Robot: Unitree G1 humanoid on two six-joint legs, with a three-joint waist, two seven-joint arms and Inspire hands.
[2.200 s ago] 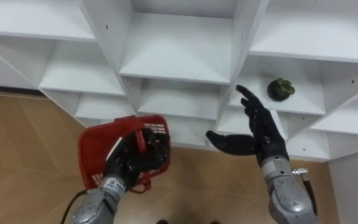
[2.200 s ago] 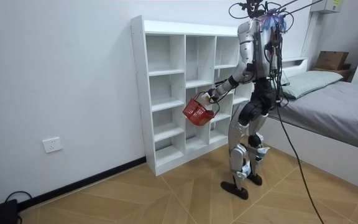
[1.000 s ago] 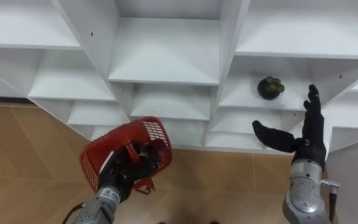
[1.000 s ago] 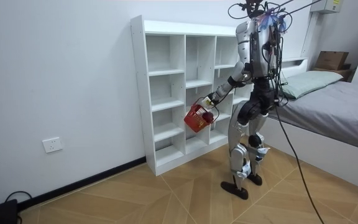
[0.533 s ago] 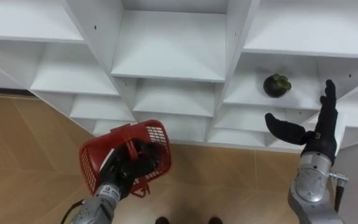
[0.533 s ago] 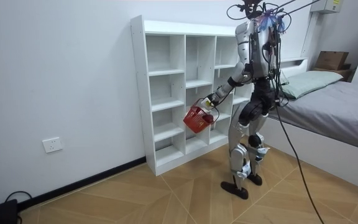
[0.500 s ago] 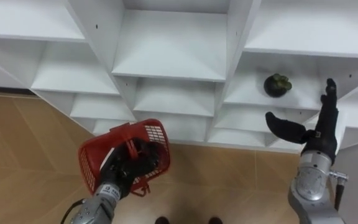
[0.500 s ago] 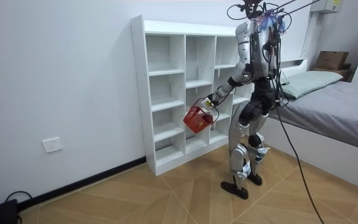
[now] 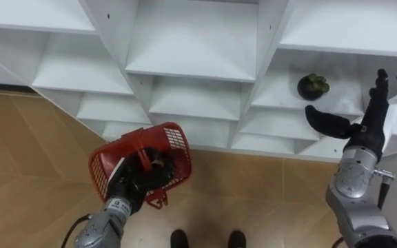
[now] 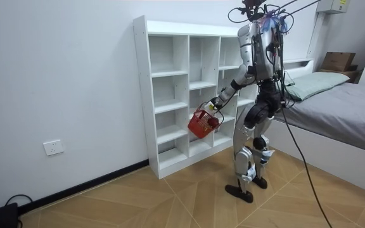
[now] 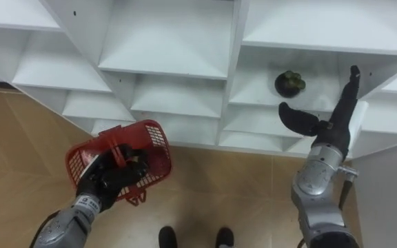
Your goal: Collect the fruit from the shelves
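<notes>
- Fruit, dark and round with a green cap, is what I see first. It sits alone on a shelf in the right-hand column of the white closet, towards the front of its compartment.
- My right hand is raised in front of that compartment, just to the right of the fruit and apart from it. Its fingers are straight and point up, the thumb is spread wide towards the left, and it holds nothing.
- My left hand is low on the left, its fingers curled round the handle of the red basket.
- From the eye views the basket hangs tilted over the wooden floor, in front of the closet's lower shelves. I cannot tell what lies inside it, because the hand covers much of the opening.
- From the room view, the robot stands upright close to the closet, facing it. The basket is held out at about hip height towards the shelves.
- A bed lies behind the robot, on the room view's right.
</notes>
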